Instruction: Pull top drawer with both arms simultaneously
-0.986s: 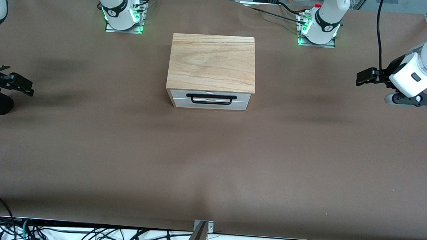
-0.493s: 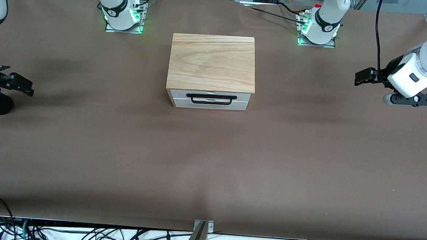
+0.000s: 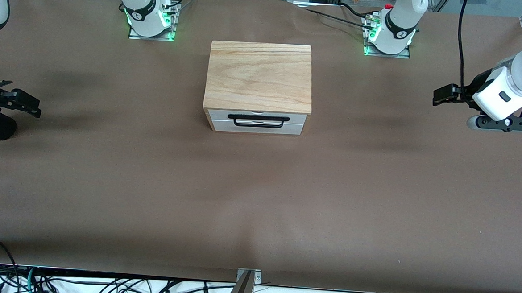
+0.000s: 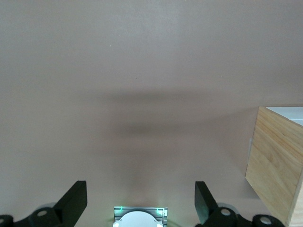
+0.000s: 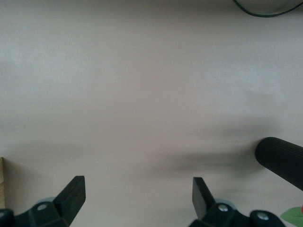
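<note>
Brown matting covers the whole worktop [image 3: 258,200], and in the front view a small wooden-topped cabinet [image 3: 259,76] stands at its middle, nearer the arms' bases than the camera, its white front turned toward the camera. Its top drawer [image 3: 257,116] sits flush and fully closed, the long black wire handle [image 3: 257,121] spanning most of the panel, wide enough, I judge, for two grippers to take it side by side. The left gripper [image 3: 440,95] hangs over bare matting toward the left arm's end of the worktop, and the right gripper [image 3: 24,103] hangs over bare matting at the right arm's end; both are well apart from the cabinet and hold nothing, so the reach to the handle is not yet made. From the left wrist view, the left gripper's fingers [image 4: 73,203] stand wide apart over empty matting, with the cabinet's wooden side at the edge of the picture. From the right wrist view, the right gripper's fingers [image 5: 72,193] are likewise spread wide and empty, a black ribbed cylinder [image 5: 281,161] lying near.
</note>
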`<state>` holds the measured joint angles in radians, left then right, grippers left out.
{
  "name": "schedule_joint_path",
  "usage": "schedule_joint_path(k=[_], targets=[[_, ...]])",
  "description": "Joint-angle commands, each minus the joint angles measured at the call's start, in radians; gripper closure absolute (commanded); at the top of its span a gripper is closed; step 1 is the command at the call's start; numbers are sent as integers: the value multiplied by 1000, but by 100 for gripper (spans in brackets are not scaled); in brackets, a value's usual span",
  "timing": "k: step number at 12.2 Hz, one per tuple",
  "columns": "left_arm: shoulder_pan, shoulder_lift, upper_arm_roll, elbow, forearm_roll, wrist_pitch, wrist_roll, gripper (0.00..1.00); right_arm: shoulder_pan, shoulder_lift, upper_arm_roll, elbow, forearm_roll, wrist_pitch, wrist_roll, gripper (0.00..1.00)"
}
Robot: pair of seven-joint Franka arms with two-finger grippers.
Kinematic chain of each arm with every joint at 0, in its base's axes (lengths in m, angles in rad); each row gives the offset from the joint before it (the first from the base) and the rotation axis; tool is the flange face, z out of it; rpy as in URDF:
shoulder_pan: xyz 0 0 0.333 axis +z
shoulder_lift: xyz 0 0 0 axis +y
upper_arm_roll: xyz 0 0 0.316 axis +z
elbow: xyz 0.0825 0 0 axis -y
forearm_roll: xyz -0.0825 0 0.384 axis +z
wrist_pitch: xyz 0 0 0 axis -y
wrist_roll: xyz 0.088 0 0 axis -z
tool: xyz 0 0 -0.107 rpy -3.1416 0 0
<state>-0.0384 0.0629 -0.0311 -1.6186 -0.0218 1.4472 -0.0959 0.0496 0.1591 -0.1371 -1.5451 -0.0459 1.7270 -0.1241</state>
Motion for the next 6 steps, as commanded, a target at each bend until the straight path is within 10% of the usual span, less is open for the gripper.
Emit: schedule_joint_path(k=[1, 6], targets=[[8, 0, -7, -26, -23, 35, 1, 0, -8, -6, 4, 5, -2, -15, 1, 0], [9, 11, -7, -87, -61, 125, 1, 0, -8, -6, 4, 5, -2, -15, 1, 0]])
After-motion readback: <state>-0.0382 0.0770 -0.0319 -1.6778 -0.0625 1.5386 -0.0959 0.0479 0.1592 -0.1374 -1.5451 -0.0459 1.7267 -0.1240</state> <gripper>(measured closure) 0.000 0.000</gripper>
